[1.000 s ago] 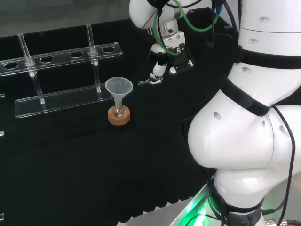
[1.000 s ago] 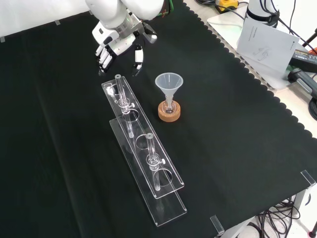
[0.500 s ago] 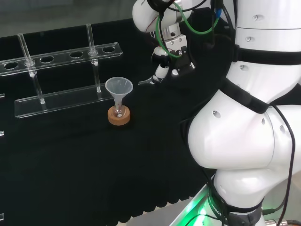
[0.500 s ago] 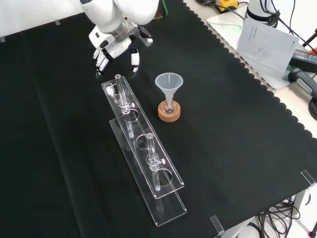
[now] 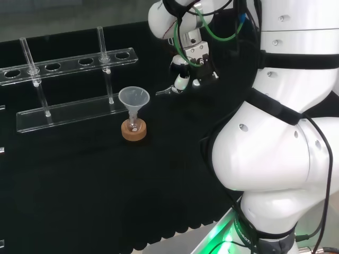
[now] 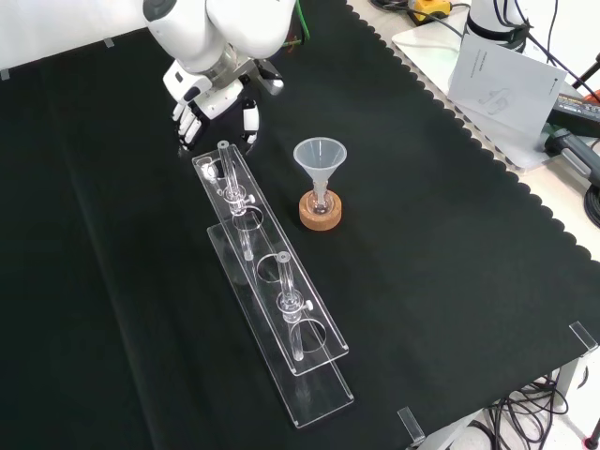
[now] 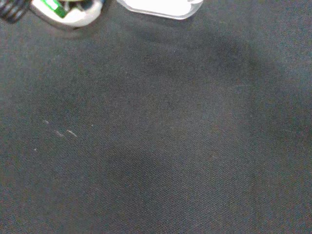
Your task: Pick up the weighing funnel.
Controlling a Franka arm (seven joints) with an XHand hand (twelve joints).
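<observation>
Funnel [image 6: 320, 155] atop cork ring [image 6: 321, 216], right of rack [image 6: 314, 384], front view.

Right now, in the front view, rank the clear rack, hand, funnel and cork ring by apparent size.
Largest: clear rack, by far.
Next, hand, then funnel.
Smallest: cork ring.
</observation>
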